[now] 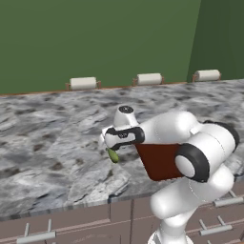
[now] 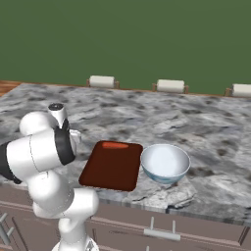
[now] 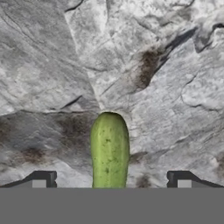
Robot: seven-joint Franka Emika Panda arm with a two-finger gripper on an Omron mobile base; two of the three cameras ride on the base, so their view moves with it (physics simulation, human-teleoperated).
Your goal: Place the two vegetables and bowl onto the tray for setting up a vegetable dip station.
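The cucumber (image 3: 109,151) lies on the grey marbled worktop (image 1: 47,133), just left of the tray (image 2: 110,166) near the front edge, and the claw (image 3: 109,186) hangs over it with its fingers wide open, one on each side, holding nothing. It looks light, stiff and smooth, with a rounded skin that may slip or roll, so I judge the best hold is across its middle. The tray is close by and mostly free; a red piece (image 2: 115,145) lies at its far edge and the bowl (image 2: 165,163) stands just beside it on the right. Open worktop lies behind.
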